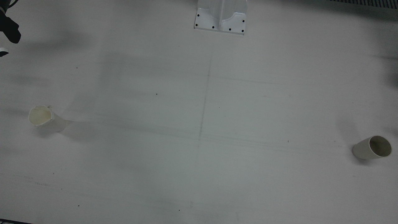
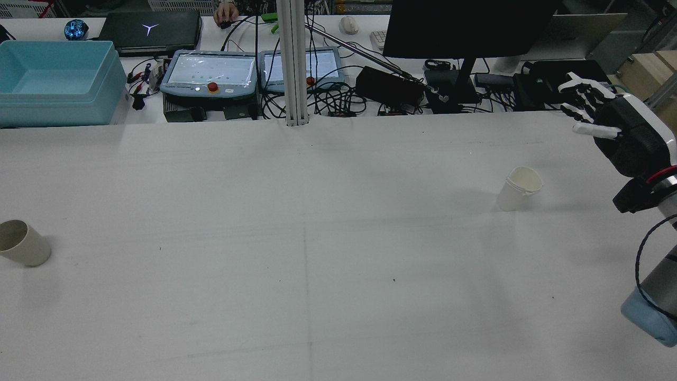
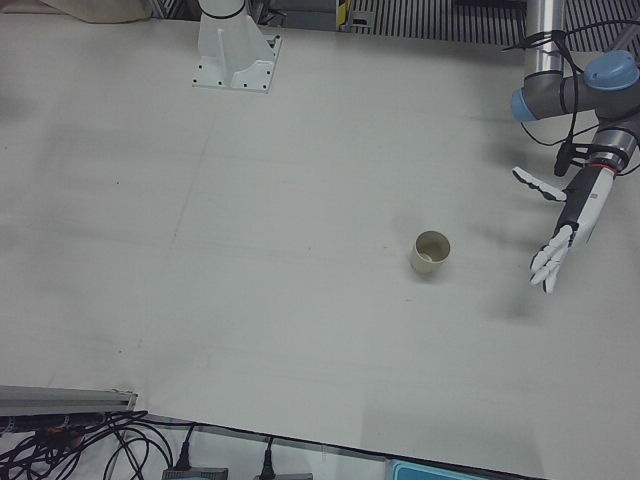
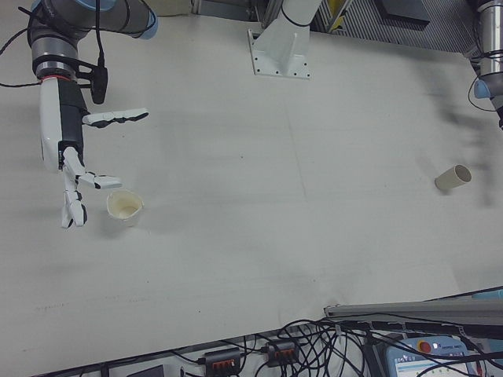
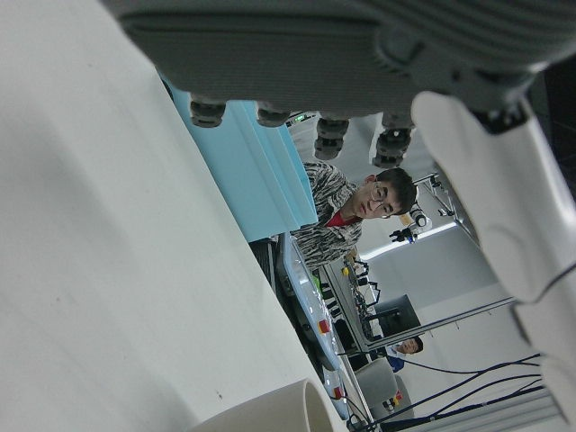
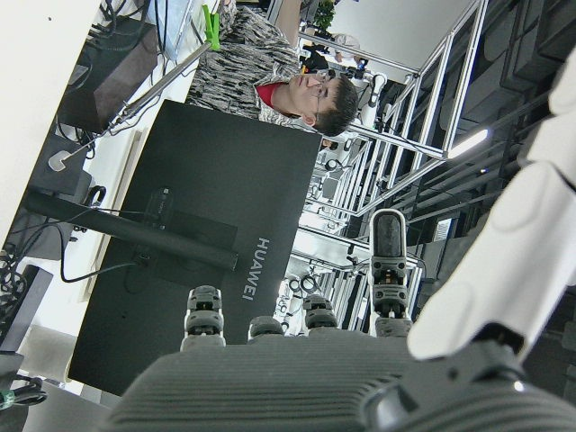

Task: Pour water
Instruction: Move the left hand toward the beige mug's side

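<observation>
Hovering with fingers spread and empty, right hand well above and off to the side of white cup, left hand near beige cup.

A white paper cup with a dented rim stands on the white bench toward its right side, and a beige plastic cup stands at the far left edge, well apart. The right hand hangs well above and off to the side of the paper cup; the left hand hangs near the plastic cup.
</observation>
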Controlling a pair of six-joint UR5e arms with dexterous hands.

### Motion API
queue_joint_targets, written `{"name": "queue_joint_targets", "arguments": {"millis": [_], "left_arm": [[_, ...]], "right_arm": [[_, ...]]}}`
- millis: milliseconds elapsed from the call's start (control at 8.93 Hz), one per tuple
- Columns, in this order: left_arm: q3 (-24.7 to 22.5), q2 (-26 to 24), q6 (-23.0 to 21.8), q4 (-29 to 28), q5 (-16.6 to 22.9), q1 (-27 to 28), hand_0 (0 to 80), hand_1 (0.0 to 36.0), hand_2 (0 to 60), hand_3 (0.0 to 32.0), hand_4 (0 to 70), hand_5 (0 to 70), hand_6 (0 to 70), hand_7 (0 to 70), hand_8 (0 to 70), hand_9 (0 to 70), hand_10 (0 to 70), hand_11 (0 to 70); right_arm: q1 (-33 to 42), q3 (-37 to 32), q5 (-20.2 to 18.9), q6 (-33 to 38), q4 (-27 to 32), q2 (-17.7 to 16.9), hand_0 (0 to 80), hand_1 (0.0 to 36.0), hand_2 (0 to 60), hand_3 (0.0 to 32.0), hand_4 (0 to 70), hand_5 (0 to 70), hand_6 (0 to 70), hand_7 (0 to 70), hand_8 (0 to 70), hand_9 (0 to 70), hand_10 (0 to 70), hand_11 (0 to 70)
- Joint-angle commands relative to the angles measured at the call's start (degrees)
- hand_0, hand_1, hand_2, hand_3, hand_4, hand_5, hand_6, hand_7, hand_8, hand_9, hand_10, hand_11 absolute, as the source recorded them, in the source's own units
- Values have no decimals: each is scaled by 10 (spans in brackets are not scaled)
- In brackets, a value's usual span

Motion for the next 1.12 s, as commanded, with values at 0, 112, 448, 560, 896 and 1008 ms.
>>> {"name": "queue_joint_targets", "arguments": {"millis": [0,112,448,560,896,1008], "left_arm": [[4,-22,50,25,0,41,486,105,7,154,101,0,0,80,0,2,6,26],[5,-31,71,32,-2,50,473,88,19,148,114,0,0,80,0,2,0,14],[19,-46,66,30,-24,69,377,6,2,152,124,0,0,79,0,1,0,0],[20,-52,70,31,-28,70,369,3,1,158,119,0,0,77,0,1,0,0],[63,-53,93,-4,-110,141,398,23,18,166,121,0,0,80,0,2,0,0],[72,-53,93,-14,-159,169,391,22,20,162,109,0,0,71,0,0,0,0]], "right_arm": [[-9,-1,-1,1,-3,-2,501,191,168,0,5,557,46,101,7,10,61,109],[-9,-3,-1,2,-1,-20,501,184,149,0,6,652,54,115,10,12,56,101],[-5,-12,0,6,37,-54,459,112,66,0,0,425,22,49,1,0,46,81],[-5,-11,0,6,38,-54,456,107,65,0,0,403,24,49,1,0,50,86],[-7,-11,1,5,38,-48,460,114,74,0,2,473,36,71,2,0,37,68],[-6,-11,0,6,38,-49,462,115,82,0,17,504,43,84,2,2,35,64]]}}
